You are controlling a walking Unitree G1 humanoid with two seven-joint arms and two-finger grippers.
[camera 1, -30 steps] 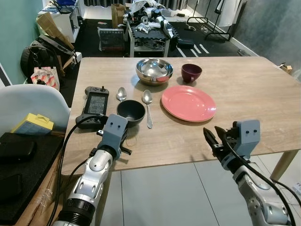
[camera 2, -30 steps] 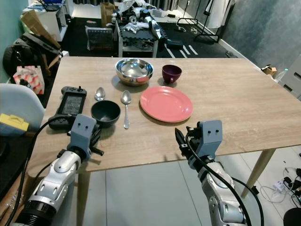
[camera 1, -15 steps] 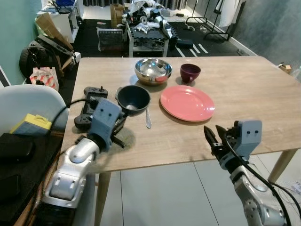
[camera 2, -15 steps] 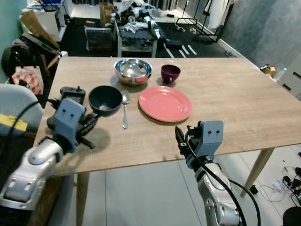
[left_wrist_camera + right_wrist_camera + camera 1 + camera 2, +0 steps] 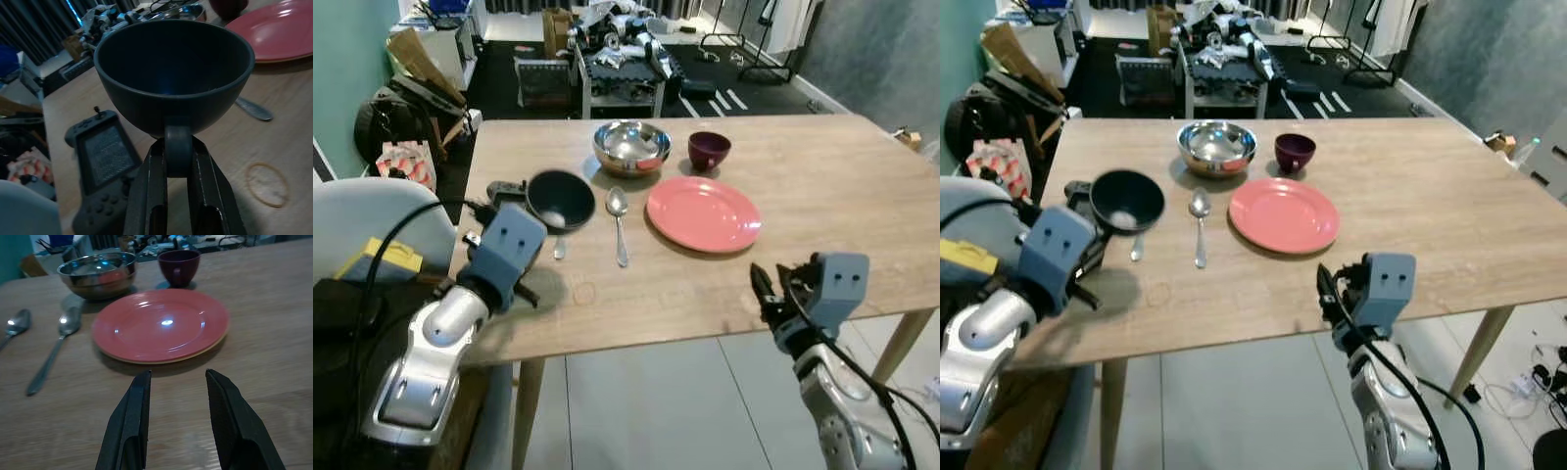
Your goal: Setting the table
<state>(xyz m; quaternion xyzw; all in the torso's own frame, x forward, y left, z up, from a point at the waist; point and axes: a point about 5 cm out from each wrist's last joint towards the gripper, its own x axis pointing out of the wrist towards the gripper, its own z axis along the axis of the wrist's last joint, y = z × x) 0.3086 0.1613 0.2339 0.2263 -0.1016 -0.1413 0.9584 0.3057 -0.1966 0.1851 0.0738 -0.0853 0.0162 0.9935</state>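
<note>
1. Two spoons are lying left of the plate (image 5: 704, 213): the long spoon (image 5: 619, 223) is showing whole, while the second spoon (image 5: 559, 245) is mostly hidden under the raised dark bowl (image 5: 561, 200), only its handle end peeking out.
2. The dark bowl is hanging in the air, well left of the plate, clear of the table (image 5: 822, 186).
3. The left gripper (image 5: 178, 147) is pinching the bowl's handle at its near side; in the left wrist view its two fingers (image 5: 149, 191) are closed on either side of the handle.
4. The controller (image 5: 100, 169) is lying on the table farther left from the plate than the bowl, partly covered by the bowl and the left arm in the head views.
5. A faint ring mark (image 5: 267, 184) is showing on the wood between the controller and the plate.
6. The right gripper (image 5: 177, 423) is hovering near the table's front edge, just on the near side of the plate, its fingers spread apart and holding nothing.
7. The steel bowl (image 5: 631, 147) is sitting beyond the plate, to its far left.
8. The purple cup (image 5: 709, 150) is standing just beyond the plate's far edge, right of the steel bowl.
9. A white chair (image 5: 372, 211) is cut off at the picture's edge, far left of the plate.
</note>
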